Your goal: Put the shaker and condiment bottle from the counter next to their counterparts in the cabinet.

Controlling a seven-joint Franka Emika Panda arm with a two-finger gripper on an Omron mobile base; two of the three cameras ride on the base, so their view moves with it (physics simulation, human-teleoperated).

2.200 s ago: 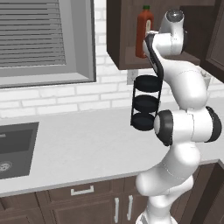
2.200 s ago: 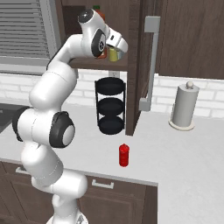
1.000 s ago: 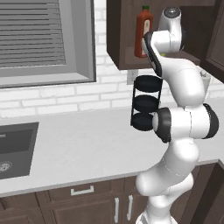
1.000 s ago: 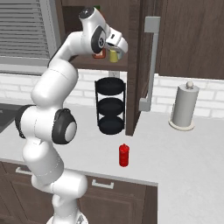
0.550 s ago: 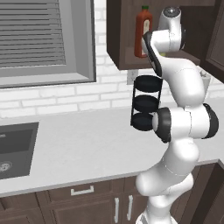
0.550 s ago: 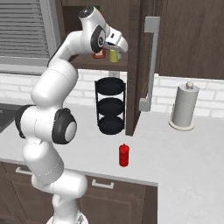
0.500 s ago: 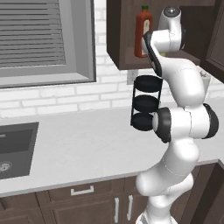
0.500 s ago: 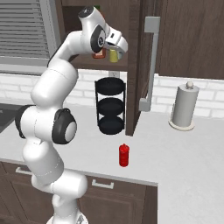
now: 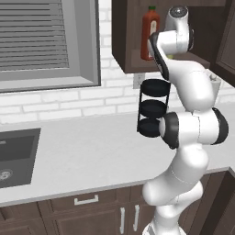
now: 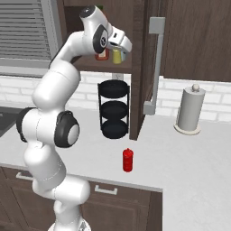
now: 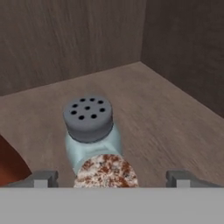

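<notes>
The gripper [image 10: 121,50] stands wide apart inside the cabinet [image 10: 140,67], the yellow-green shaker [image 10: 117,56] set on the shelf just beside the pale blue shaker [image 11: 90,131], matching like with like, while the red condiment bottle [image 10: 128,160] waits on the counter [image 10: 189,153].

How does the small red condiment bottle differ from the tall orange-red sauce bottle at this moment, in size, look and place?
The condiment bottle is short and bright red all over; the tall sauce bottle is orange-red with a green cap and a pale label. The condiment bottle stands on the counter, in front of the black tiered rack; the sauce bottle stands on the shelf of the cabinet. Both are upright, and nothing is holding either.
</notes>
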